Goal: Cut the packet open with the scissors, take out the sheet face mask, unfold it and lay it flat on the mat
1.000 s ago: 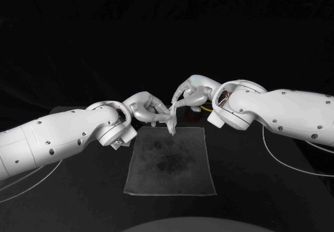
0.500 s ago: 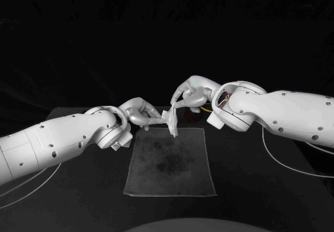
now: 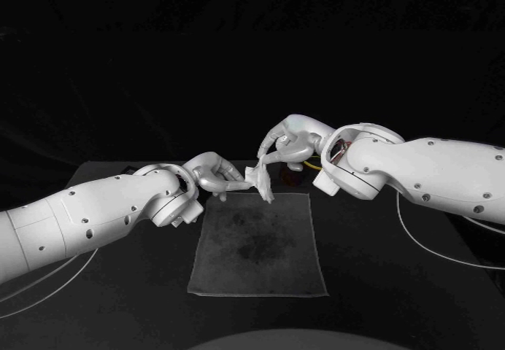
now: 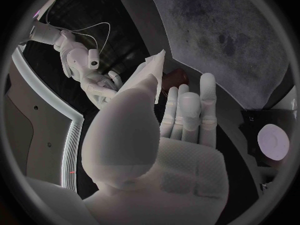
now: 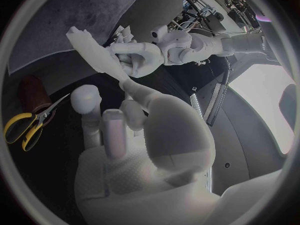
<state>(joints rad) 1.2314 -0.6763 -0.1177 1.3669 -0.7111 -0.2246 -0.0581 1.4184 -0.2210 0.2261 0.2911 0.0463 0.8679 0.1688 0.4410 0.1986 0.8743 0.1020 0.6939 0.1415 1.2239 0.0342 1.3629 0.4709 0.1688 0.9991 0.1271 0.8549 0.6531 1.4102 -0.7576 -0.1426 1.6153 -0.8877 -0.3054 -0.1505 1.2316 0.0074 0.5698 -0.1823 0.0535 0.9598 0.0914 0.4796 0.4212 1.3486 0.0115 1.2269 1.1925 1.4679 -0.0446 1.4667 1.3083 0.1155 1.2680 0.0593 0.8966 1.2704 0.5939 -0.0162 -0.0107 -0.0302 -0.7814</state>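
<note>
1. Folded white sheet face mask: held in the air over the far edge of the grey rectangular mat, hanging tilted.
2. Right hand: above the mat's far edge, pinching the mask's upper end between thumb and a finger.
3. Left hand: by the mat's far left corner, fingers curled, thumb tip at the mask's side, not closed on it.
4. Mat: flat on the black surface; long edges and near edge uncovered, arms flanking its far corners.
5. Yellow-handled scissors: on the surface beyond the mat's far right corner.

A black table stands before a dark, unlit backdrop.
</note>
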